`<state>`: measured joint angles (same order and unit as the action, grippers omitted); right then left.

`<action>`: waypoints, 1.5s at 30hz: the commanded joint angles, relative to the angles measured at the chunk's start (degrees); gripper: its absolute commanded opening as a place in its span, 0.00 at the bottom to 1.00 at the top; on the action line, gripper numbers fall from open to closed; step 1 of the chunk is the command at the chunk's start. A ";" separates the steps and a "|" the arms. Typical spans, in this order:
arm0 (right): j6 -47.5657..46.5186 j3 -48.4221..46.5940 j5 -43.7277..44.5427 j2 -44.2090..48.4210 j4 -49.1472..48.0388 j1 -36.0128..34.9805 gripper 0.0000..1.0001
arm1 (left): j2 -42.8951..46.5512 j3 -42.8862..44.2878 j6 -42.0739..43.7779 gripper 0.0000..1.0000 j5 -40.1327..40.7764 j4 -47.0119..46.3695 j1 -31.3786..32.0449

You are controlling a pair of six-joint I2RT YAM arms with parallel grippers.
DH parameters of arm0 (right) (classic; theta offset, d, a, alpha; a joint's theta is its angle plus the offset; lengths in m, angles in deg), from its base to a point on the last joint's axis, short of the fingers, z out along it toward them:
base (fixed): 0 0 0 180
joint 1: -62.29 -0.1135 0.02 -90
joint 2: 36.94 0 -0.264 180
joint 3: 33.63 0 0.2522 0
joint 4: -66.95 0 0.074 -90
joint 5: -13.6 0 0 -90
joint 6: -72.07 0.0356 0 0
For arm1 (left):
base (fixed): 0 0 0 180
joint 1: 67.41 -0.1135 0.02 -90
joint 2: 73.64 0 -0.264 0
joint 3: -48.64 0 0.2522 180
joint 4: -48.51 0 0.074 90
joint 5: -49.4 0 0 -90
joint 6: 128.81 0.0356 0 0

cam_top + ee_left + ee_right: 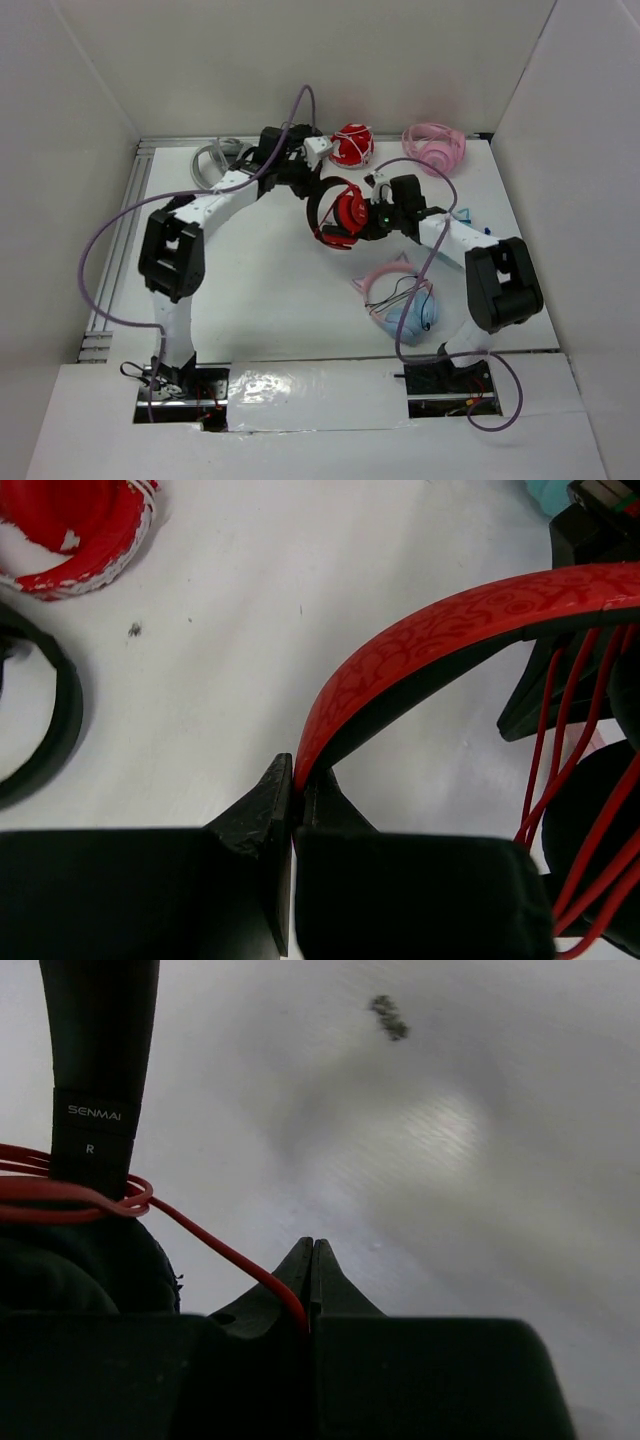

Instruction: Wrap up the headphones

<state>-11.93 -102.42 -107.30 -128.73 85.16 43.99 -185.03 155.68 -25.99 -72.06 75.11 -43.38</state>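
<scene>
Headphones (345, 212) at centre of desk (250, 300). Left tool (295, 788) clamps the stiff headband (450, 620). Right tool (311, 1260) pinches the thin cable (215, 1250), which looks limp, light and slip-prone. Best gripped close to the earcup.

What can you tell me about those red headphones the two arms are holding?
The headphones are over-ear, with round red earcups, held near the middle of the white table. The headband looks like glossy plastic, red with a swirl pattern outside, black inside; the left gripper pinches it. The thin red cable loops several times around a black stem marked R, and the right gripper pinches a strand of it.
</scene>
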 commanded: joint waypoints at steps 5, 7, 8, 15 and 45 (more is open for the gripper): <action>-7.03 -15.34 -3.27 -11.38 8.72 4.50 0.00 | -13.67 14.04 6.07 0.00 6.16 4.84 3.57; -6.70 -18.26 -3.04 -14.37 11.87 4.68 0.00 | -15.69 15.61 7.39 0.00 6.67 4.21 4.26; -6.88 -20.97 -2.51 -15.17 13.20 4.51 0.00 | -16.48 16.40 7.74 0.00 7.81 4.30 4.44; -1.43 -24.43 3.74 -18.42 19.80 5.21 0.02 | -25.17 22.03 11.09 0.00 10.90 6.40 4.53; 10.43 -36.29 -0.48 -30.38 30.44 6.70 0.05 | -31.08 23.62 9.07 0.73 16.16 0.96 4.97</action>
<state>-3.12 -135.11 -107.78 -157.93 115.11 50.35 -214.78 180.77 -17.99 -56.76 74.61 -39.31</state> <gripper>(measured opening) 0.055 0.700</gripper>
